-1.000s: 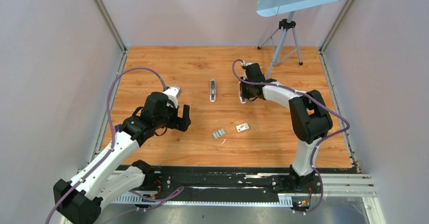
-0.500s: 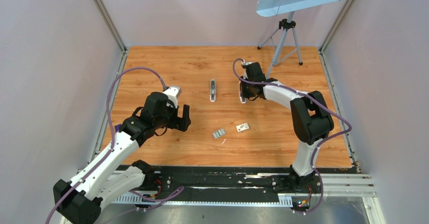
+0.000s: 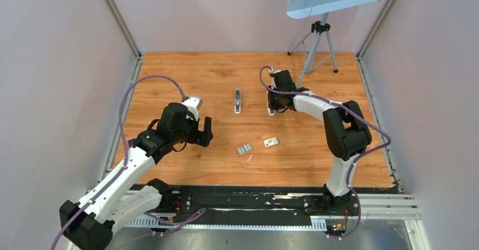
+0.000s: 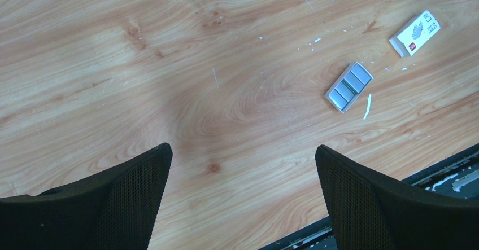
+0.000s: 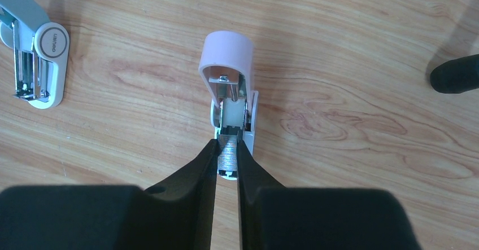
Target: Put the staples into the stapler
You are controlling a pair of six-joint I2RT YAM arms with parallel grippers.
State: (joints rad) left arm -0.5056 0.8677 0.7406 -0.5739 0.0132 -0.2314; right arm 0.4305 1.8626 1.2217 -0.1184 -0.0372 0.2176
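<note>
Jaws of my right gripper (image 5: 227, 148) pinch a ribbed silvery strip (image 5: 228, 162) at the pink piece (image 5: 227, 55); my left gripper (image 4: 243, 151) gapes wide. Grey staples (image 4: 349, 86) lie by a red-printed white box (image 4: 415, 33), the blue-grey stapler (image 5: 39, 52) apart.

**Wood-grain bench, a few small things**

The bench (image 3: 186, 80) carries a blue-grey stapler (image 3: 238, 101) near its middle, with a pink stapler (image 5: 226, 49) lying open well to its right. Nearer the front, the staples (image 4: 348, 86) lie near a small white box (image 4: 415, 33). A tripod (image 3: 317, 47) stands at the back right.
</note>
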